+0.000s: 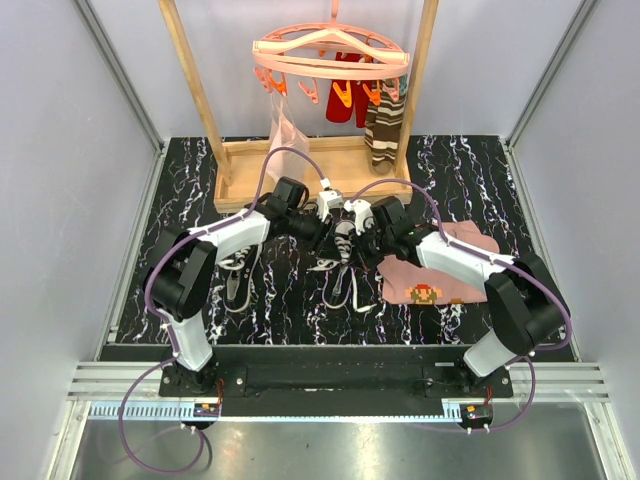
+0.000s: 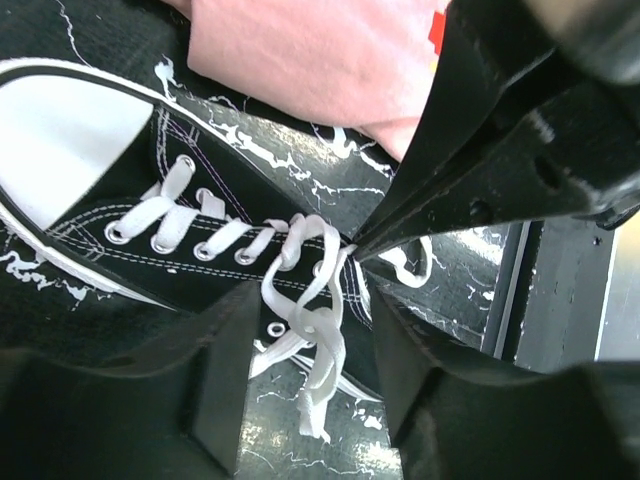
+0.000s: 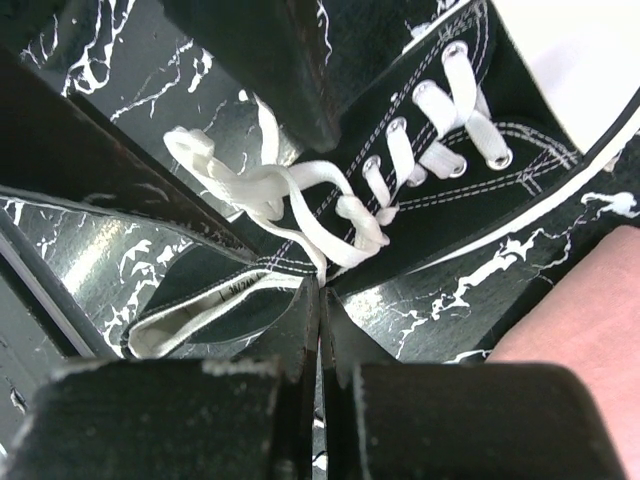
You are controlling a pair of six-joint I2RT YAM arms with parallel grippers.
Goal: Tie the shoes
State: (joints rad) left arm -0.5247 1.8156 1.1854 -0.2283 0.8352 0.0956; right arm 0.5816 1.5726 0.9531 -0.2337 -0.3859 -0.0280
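One black sneaker [image 1: 340, 272] with white laces lies in the middle of the table, and the other sneaker [image 1: 238, 275] lies to its left. Both grippers meet over the tongue end of the middle sneaker [image 2: 230, 180]. My left gripper [image 2: 312, 320] is open, and a knotted loop of white lace [image 2: 325, 345] hangs loose between its fingers. My right gripper [image 3: 320, 288] is shut on a strand of lace at the shoe's top eyelets [image 3: 375, 165]. In the top view the left gripper [image 1: 318, 226] and right gripper [image 1: 364, 222] nearly touch.
A pink cloth with a pixel figure [image 1: 436, 276] lies right of the middle shoe, under my right arm. A wooden rack [image 1: 300, 165] stands at the back, with a pink clip hanger [image 1: 330, 52] holding striped socks [image 1: 382, 130] and red items.
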